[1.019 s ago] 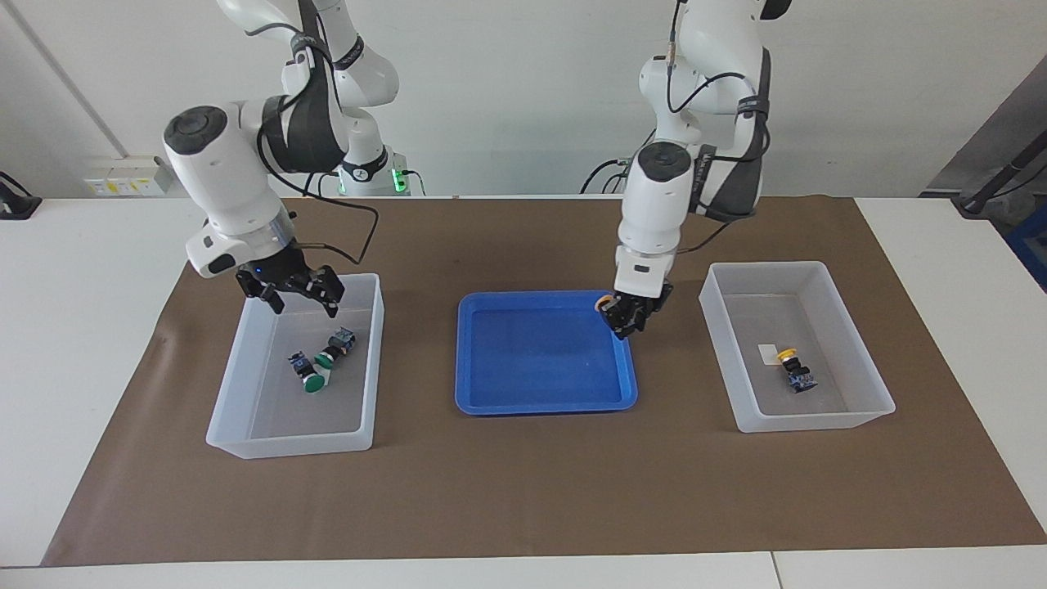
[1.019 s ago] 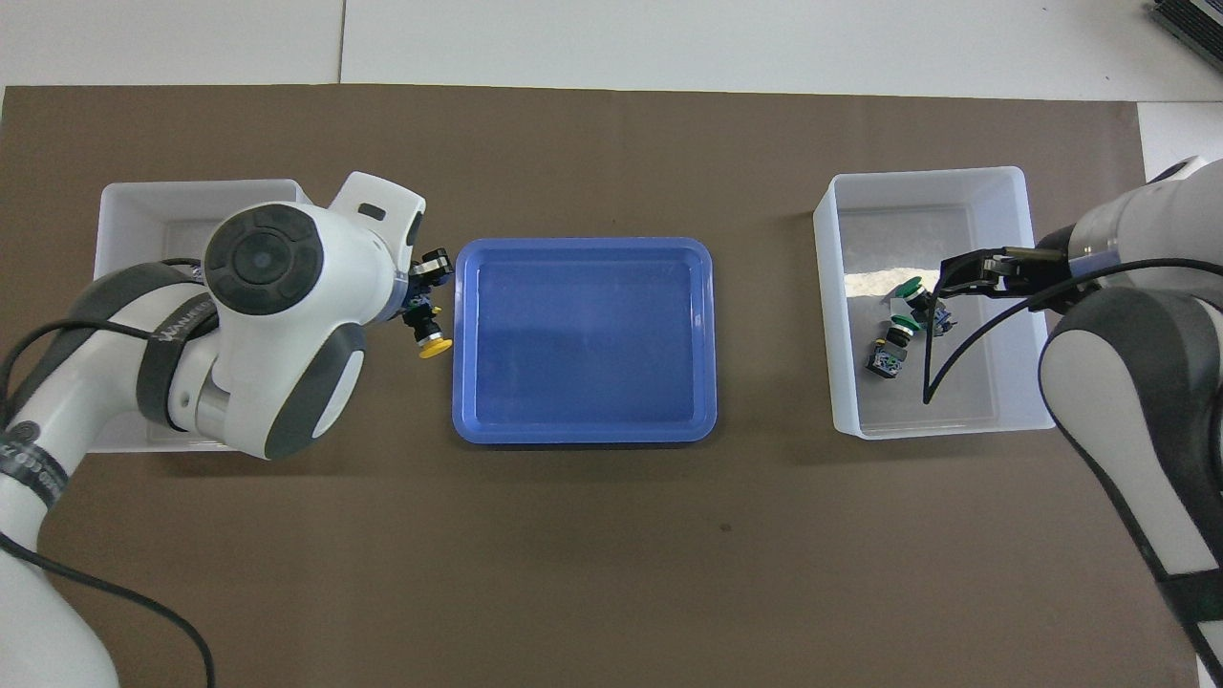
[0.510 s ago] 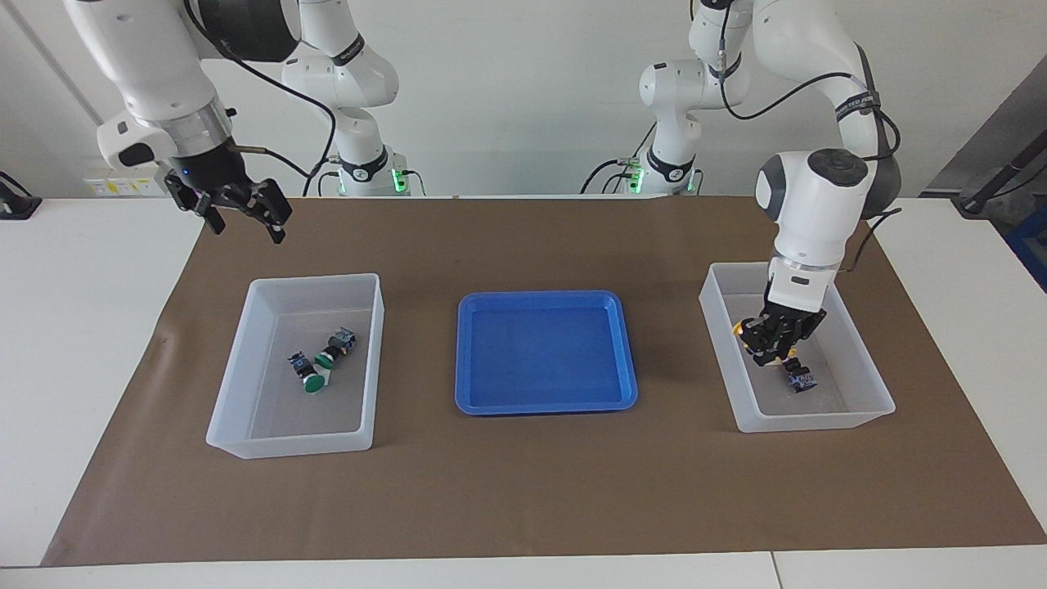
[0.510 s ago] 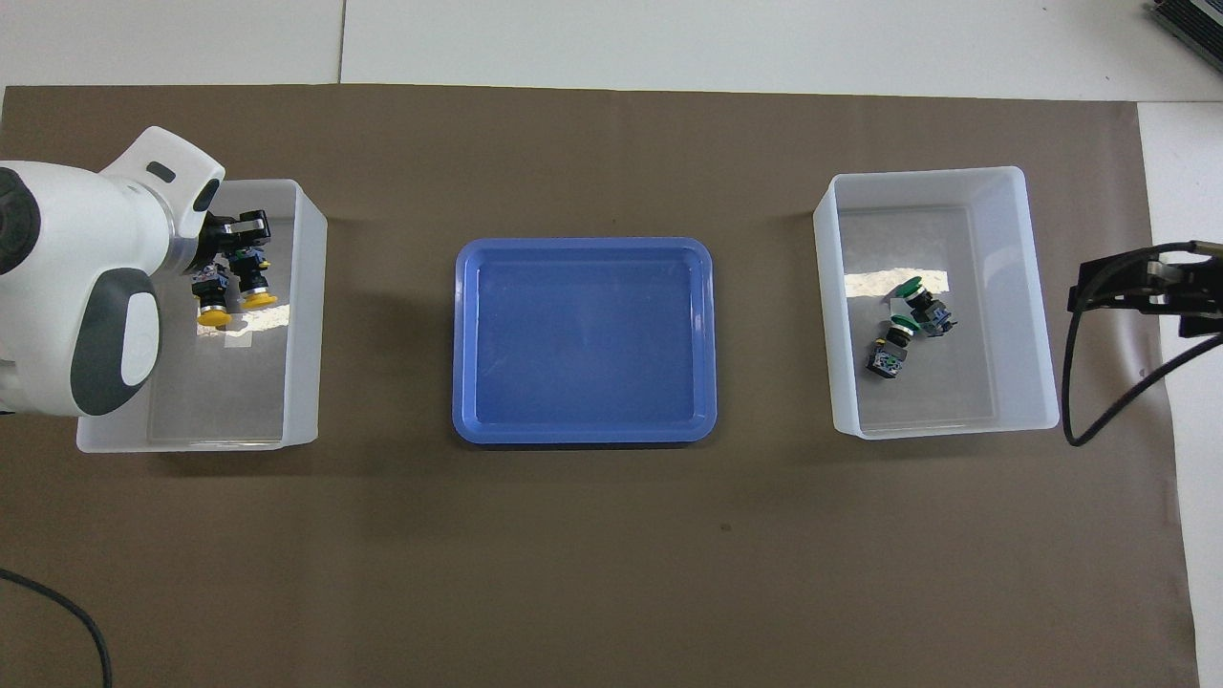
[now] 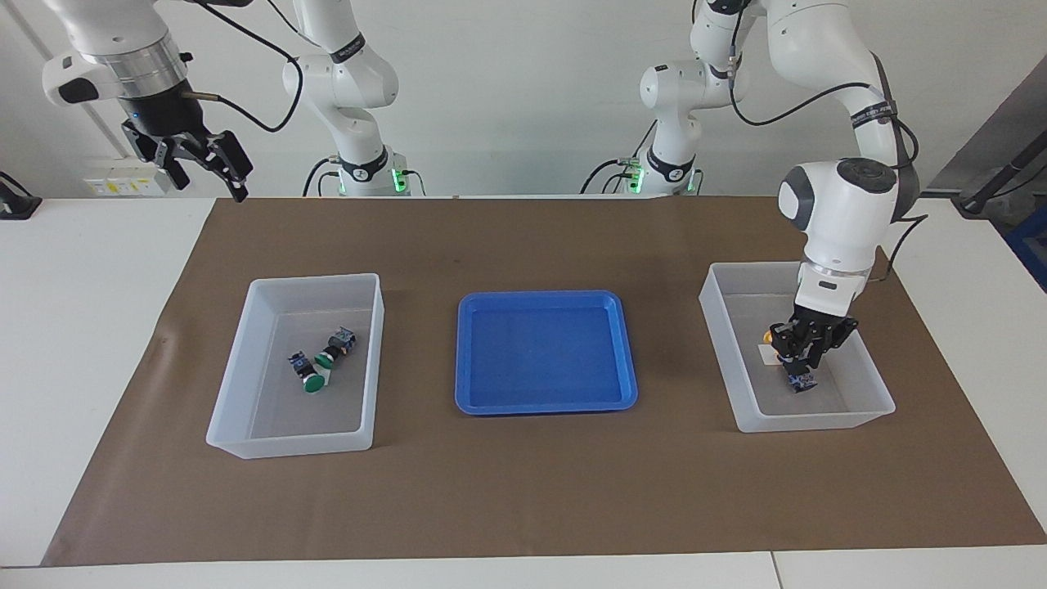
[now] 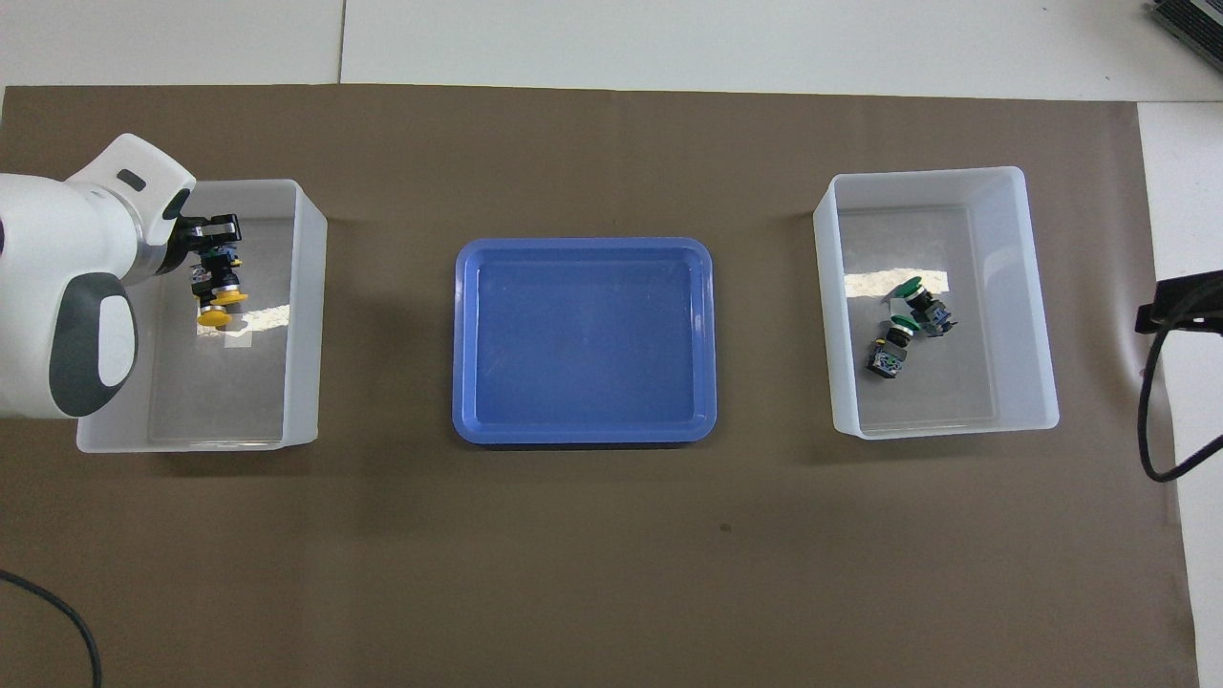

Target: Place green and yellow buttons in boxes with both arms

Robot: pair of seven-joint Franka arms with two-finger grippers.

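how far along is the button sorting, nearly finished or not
Nearly finished. Done: both green buttons lie in the box at the right arm's end, and the blue tray is bare. In hand: the left gripper, shut on a yellow button, is down inside the other box. Left: release it. The right gripper waits, open.

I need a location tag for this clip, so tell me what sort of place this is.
Most likely a robotics lab or test bench. Two white robot arms are mounted at a white table spread with a brown mat, and a blue tray sits between two plastic bins holding small push buttons.
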